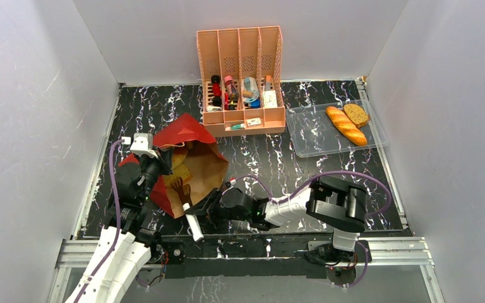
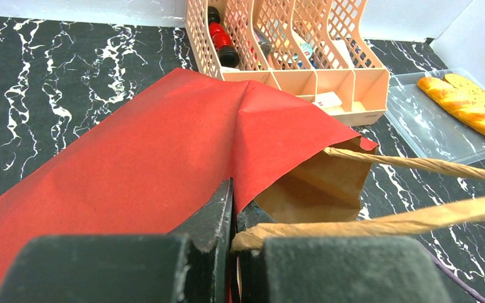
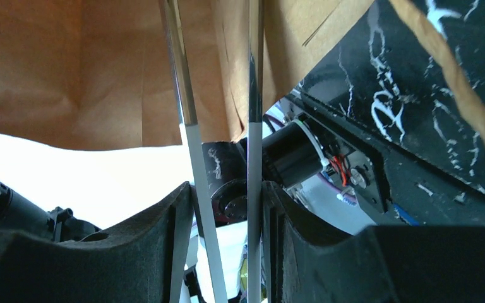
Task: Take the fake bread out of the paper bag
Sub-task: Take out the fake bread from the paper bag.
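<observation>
Overhead view looks down; 2 wrist views hug the paper bag (image 2: 132,170).

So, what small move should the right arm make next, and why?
Probably ease the tongs a little deeper into the paper bag. The left tool pinches the bag's rim and holds its mouth open; the right tool grips the tongs, whose blades already reach inside, yet nothing shows between them.

materials and finish noted
paper bag (image 1: 205,167): matt creased kraft paper; table (image 1: 271,161): smooth marble-patterned surface; organizer (image 1: 240,44): smooth pink plastic; tray (image 1: 309,142): clear glossy plastic; tongs (image 3: 187,113): polished metal strips.
</observation>
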You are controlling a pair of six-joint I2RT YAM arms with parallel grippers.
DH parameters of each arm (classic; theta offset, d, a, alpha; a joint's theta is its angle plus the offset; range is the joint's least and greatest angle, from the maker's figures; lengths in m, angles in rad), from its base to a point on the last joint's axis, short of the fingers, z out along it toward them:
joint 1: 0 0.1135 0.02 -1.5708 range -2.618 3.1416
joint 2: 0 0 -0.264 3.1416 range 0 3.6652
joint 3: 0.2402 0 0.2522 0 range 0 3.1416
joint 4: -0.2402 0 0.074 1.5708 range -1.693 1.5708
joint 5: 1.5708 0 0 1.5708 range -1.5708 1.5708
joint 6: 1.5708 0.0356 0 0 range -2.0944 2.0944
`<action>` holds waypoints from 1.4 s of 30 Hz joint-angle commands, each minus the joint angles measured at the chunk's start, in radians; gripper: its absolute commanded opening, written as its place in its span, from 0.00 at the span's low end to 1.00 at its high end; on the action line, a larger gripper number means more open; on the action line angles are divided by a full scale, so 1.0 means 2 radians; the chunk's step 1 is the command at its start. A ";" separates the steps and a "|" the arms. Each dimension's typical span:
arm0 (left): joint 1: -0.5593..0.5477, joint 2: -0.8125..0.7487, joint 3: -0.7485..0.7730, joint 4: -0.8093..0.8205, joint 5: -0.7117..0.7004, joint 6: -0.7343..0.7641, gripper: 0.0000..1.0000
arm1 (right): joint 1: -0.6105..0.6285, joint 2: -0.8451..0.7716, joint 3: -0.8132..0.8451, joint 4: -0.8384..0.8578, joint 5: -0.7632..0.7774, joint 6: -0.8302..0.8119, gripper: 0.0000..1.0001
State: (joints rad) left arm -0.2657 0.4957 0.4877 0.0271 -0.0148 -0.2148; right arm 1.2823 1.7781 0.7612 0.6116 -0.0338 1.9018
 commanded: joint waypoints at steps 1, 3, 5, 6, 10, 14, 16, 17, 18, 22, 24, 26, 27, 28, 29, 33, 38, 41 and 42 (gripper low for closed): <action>-0.001 -0.005 -0.002 0.017 0.012 -0.006 0.00 | -0.008 0.004 0.014 0.027 -0.003 0.004 0.38; -0.001 -0.005 -0.002 0.018 0.013 -0.008 0.00 | -0.014 0.011 0.015 0.031 -0.007 0.004 0.38; -0.001 -0.007 -0.002 0.018 0.013 -0.009 0.00 | -0.018 0.018 0.016 0.034 -0.010 0.004 0.38; -0.001 -0.008 -0.002 0.017 0.014 -0.010 0.00 | -0.021 0.022 0.017 0.037 -0.012 0.004 0.38; -0.001 -0.012 -0.003 0.018 0.014 -0.012 0.00 | -0.029 0.035 0.022 0.044 -0.020 0.001 0.39; -0.001 -0.008 -0.003 0.019 0.016 -0.013 0.00 | -0.031 0.046 0.024 0.054 -0.024 0.003 0.38; -0.001 -0.008 -0.003 0.019 0.017 -0.014 0.00 | -0.032 0.053 0.019 0.075 -0.023 0.010 0.39; -0.001 -0.009 -0.003 0.018 0.017 -0.014 0.00 | -0.033 0.057 0.016 0.090 -0.023 0.015 0.39; -0.001 -0.009 -0.002 0.018 0.017 -0.014 0.00 | -0.033 0.062 0.014 0.102 -0.024 0.020 0.39; -0.001 -0.008 -0.003 0.018 0.018 -0.013 0.00 | -0.033 0.077 0.017 0.126 -0.028 0.030 0.39; -0.001 -0.008 -0.003 0.019 0.019 -0.014 0.00 | -0.034 0.083 0.020 0.133 -0.027 0.032 0.39; -0.001 -0.007 -0.003 0.018 0.019 -0.014 0.00 | -0.036 0.089 0.023 0.138 -0.028 0.034 0.39; -0.001 -0.008 -0.003 0.017 0.019 -0.013 0.00 | -0.037 0.092 0.025 0.140 -0.029 0.035 0.39; -0.001 -0.008 -0.003 0.017 0.019 -0.013 0.00 | -0.038 0.095 0.026 0.142 -0.029 0.036 0.39; -0.001 -0.009 -0.003 0.017 0.019 -0.013 0.00 | -0.040 0.098 0.028 0.144 -0.029 0.036 0.39; -0.001 -0.009 -0.002 0.017 0.019 -0.013 0.00 | -0.047 0.112 0.034 0.152 -0.032 0.038 0.39; -0.001 -0.011 -0.003 0.015 0.016 -0.011 0.00 | -0.058 0.120 0.039 0.150 -0.035 0.036 0.32; -0.001 -0.011 -0.003 0.015 0.014 -0.010 0.00 | -0.062 0.127 0.040 0.156 -0.040 0.035 0.17; -0.001 -0.011 -0.002 0.014 0.013 -0.010 0.00 | -0.063 0.129 0.041 0.157 -0.042 0.034 0.13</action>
State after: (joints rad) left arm -0.2657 0.4858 0.4747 0.0287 -0.0076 -0.2272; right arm 1.1775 2.0076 0.8054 0.8932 -0.1192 1.9465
